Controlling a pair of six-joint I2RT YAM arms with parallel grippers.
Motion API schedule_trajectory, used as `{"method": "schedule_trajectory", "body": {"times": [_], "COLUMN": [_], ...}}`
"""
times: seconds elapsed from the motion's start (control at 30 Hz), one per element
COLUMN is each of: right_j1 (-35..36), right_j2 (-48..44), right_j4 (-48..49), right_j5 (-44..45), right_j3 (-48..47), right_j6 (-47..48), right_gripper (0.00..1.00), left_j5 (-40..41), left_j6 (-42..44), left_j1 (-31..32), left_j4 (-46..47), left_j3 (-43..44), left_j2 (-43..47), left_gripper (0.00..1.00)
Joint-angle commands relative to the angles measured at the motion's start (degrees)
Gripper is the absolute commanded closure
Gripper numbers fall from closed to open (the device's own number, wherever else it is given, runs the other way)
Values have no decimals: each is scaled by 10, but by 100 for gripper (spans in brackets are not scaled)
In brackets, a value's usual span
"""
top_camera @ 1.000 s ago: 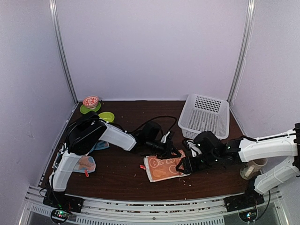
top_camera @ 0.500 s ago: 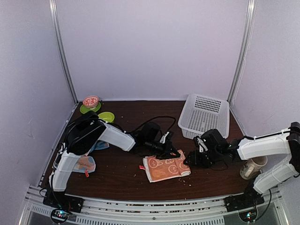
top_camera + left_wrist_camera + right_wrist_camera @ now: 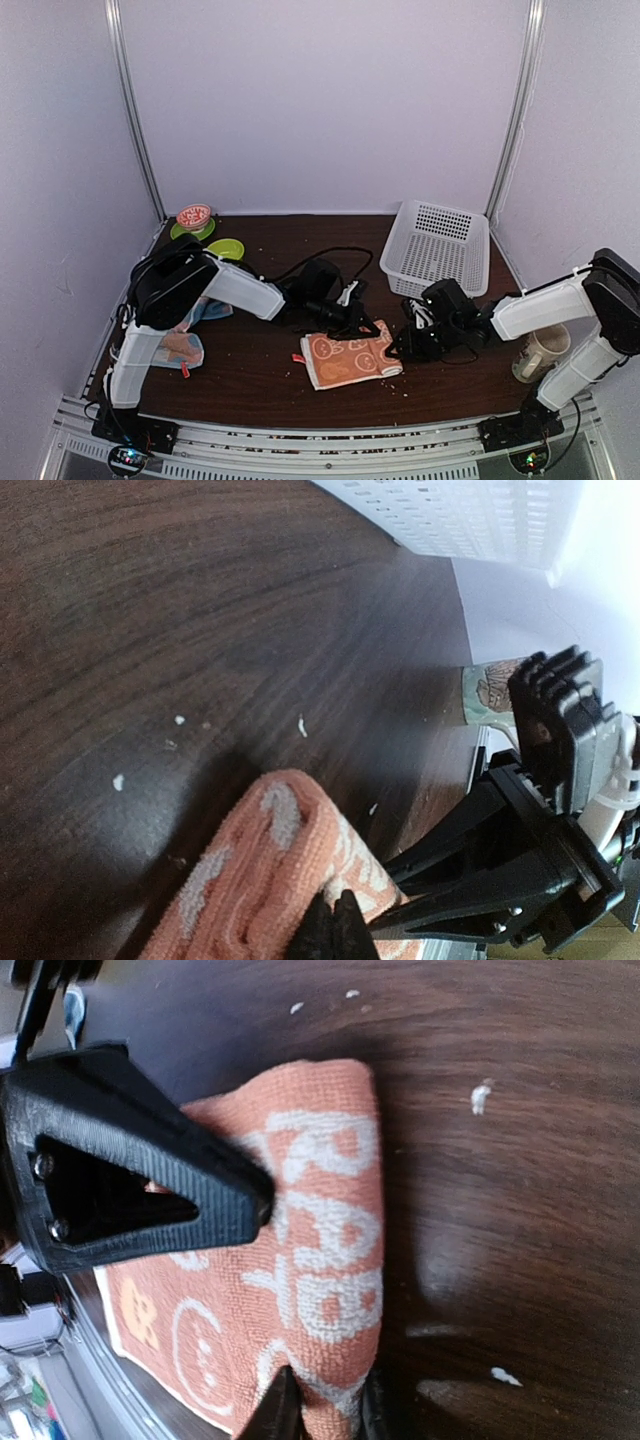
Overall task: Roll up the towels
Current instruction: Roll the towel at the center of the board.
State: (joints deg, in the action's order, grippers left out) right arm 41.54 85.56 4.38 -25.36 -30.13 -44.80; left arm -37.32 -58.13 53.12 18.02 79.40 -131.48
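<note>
Left jaws are clamped fully together at the end of the left arm (image 3: 245, 290), their tip pressed down on the orange towel (image 3: 345, 360) near its far edge. Whether any cloth is caught in that tip, I can't tell. Over on the right arm (image 3: 535, 312), the right jaws are down to a narrow gap, and the wrist view shows the towel's right-hand end sitting between the two fingers (image 3: 283, 1415), folded edge and all. A second ago those right jaws stood wide over that same end with the forearm stretched out flat. Now they have closed in, backed off to the very edge of the cloth, and the elbow has folded up into view on the right. The left arm has hardly shifted, and the towel has slid a shade leftward. It lies flat on the bench (image 3: 260, 385), front and centre, between the two sets of jaws and touched by both. The light-blue towel (image 3: 197, 352) lies bunched far left by the left arm, well apart from either set. The white basket (image 3: 437, 250) sits at the back right, and a mug (image 3: 540, 352) stands near the right arm.
</note>
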Motion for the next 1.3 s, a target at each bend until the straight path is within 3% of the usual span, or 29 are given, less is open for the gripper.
{"method": "schedule_trajectory", "body": {"times": [0.0,0.07,0.23,0.37,0.83,1.0,1.27], "right_j1": [16,19,34,46,176,210,221], "right_j2": [8,-6,-55,-58,139,176,179], "right_j4": [-61,-93,-242,-357,-583,-620,-585], "right_j5": [1,23,149,241,508,535,514], "right_j3": [-15,-24,-79,-138,-358,-405,-402], "right_j6": [22,32,75,98,50,38,32], "right_gripper": [88,99,100,100,100,100,100], "left_j5": [10,11,13,23,42,39,28], "left_j6": [25,32,41,62,55,55,41], "left_j1": [-6,-6,-6,-6,-6,-6,-7], "left_j4": [-19,-29,-38,-61,-1,14,40], "left_j3": [-6,-8,-30,-56,-167,-177,-167], "left_j2": [33,40,72,107,162,162,163], "left_gripper": [100,100,99,92,95,96,96]}}
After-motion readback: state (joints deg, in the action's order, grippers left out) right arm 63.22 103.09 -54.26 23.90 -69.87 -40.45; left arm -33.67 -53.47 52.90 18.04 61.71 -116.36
